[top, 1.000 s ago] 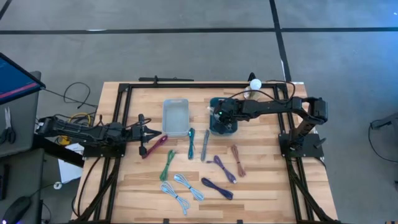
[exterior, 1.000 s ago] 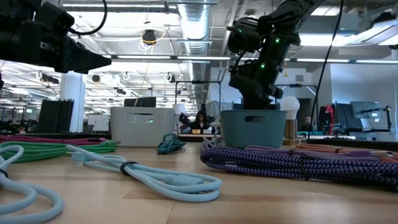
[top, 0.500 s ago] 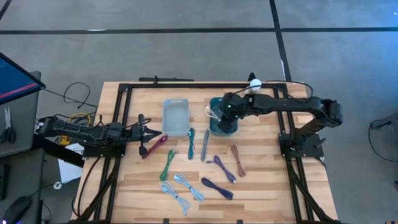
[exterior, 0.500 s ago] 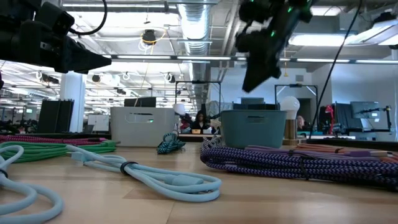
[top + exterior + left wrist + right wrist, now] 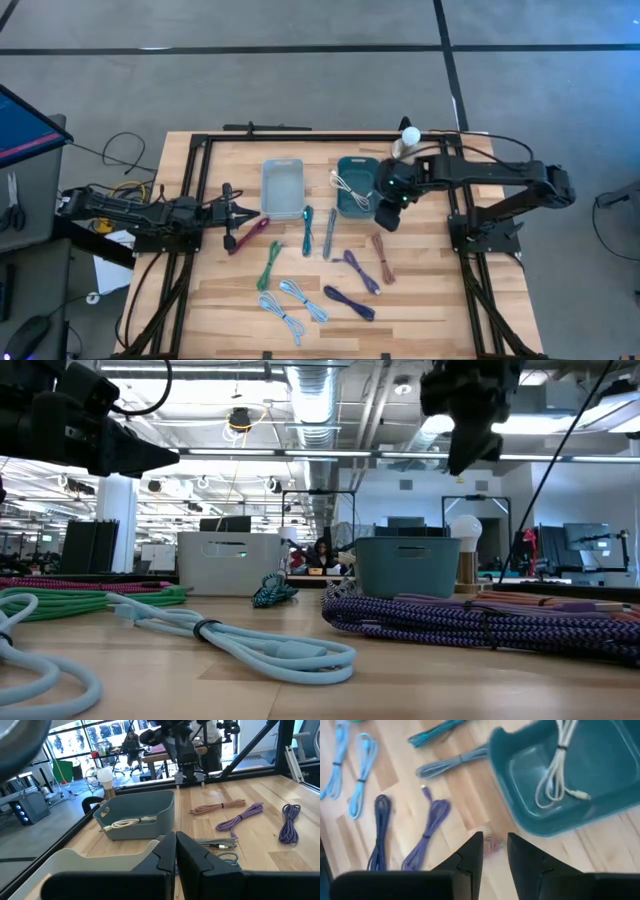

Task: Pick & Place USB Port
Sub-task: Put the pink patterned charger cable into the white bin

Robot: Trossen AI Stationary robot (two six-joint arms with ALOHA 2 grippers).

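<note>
White cable (image 5: 350,185) lies loose in teal bin (image 5: 343,203), near middle of tabletop (image 5: 420,290). Right gripper (image 5: 388,213) released, just beside bin. Remaining cables probably light, floppy; grab at tie.

Teal bin (image 5: 357,187) with white cable (image 5: 349,183); clear white bin (image 5: 282,188); light blue cables (image 5: 293,306); purple cable (image 5: 361,270); green cable (image 5: 269,265).

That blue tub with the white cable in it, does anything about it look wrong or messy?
Slightly. The white cable lies in the teal bin, but one end loops over the rim, seen from above. Nothing looks spilled or damaged.
</note>
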